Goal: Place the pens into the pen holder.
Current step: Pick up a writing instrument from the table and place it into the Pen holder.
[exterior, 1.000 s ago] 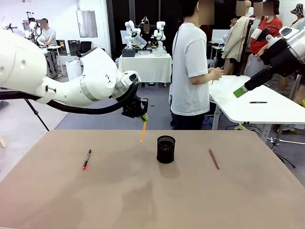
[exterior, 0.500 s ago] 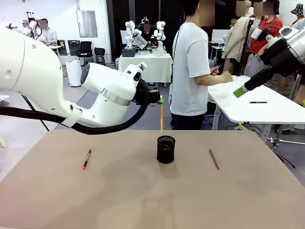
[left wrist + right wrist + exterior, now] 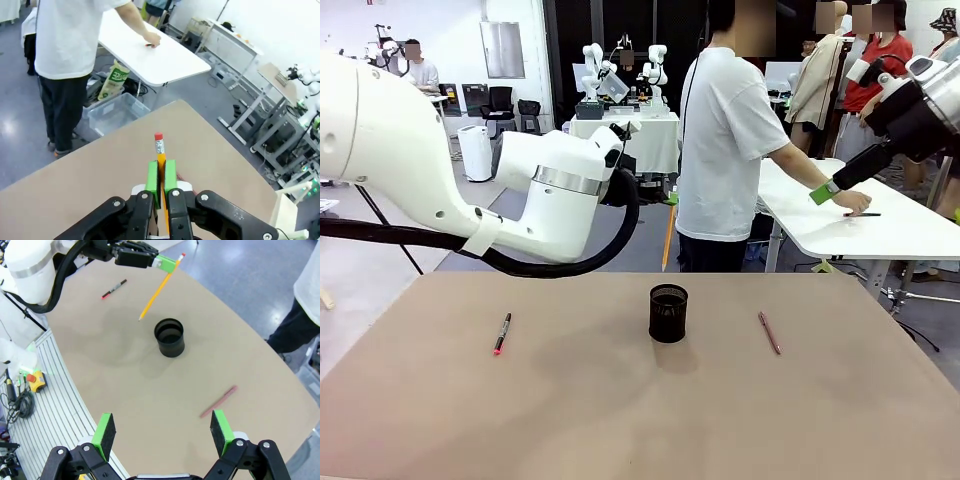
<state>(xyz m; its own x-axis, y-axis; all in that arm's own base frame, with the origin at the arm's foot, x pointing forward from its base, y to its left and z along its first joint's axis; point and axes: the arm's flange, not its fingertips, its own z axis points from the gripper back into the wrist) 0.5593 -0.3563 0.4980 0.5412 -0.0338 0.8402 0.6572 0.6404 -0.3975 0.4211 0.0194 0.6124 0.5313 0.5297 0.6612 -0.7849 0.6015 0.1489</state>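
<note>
Left tool clamped on one orange pencil: eraser end up, tip down, near vertical, in the air above the pen holder, tip clear of the rim. Count: one holder, one pencil, one black marker left of the holder, one pink pen right of it, both flat on the tabletop. Left arm reaches in from the left, wrist about level. Right arm raised high at right, right tool wide, empty.

Left hand clamps a pencil above the surface's far edge; right hand, jaws spread wide, hangs high at the right.
</note>
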